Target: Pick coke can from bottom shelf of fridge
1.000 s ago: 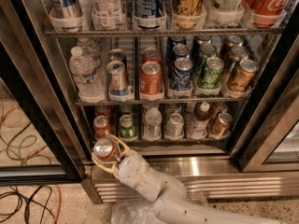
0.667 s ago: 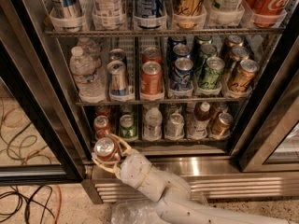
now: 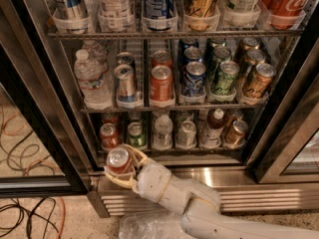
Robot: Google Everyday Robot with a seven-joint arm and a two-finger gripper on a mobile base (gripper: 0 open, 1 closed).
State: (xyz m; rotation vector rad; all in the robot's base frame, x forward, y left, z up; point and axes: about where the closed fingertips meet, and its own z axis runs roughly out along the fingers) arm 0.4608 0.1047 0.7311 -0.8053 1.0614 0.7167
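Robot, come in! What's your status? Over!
End effector shut on short red aluminium coke can, held outside, below the dim wire bottom shelf. Nothing seen in the way. Over.

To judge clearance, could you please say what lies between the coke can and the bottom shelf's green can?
In the camera view, only the gripper's upper finger and the bottom shelf's front rail; the hand grips the coke can just below it.

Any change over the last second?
The gripper has moved a little up and across, and turned slightly. The gripper stays shut on the coke can, held out in front of the fridge, just below the bottom shelf. The cans on the shelves are as before.
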